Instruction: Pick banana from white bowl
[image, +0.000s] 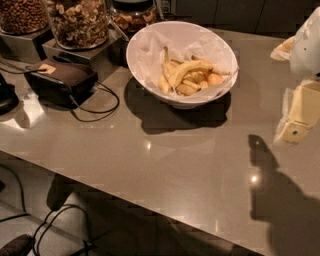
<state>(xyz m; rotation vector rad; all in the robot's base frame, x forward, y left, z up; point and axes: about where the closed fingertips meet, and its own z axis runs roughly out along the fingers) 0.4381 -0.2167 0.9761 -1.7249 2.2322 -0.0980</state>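
Observation:
The white bowl stands at the back middle of the counter, lined with crumpled white paper. Several yellow bananas lie in it. The banana, the longest and plumpest, lies across the top of the pile with its stem pointing right. My gripper hangs at the right edge of the view, above the counter and well right of the bowl. It holds nothing that I can see. The white arm above it is partly cut off by the frame.
Glass jars of nuts stand on metal bases at the back left. A dark box with a looping cable sits left of the bowl. The counter's front edge runs diagonally, with cables on the floor below.

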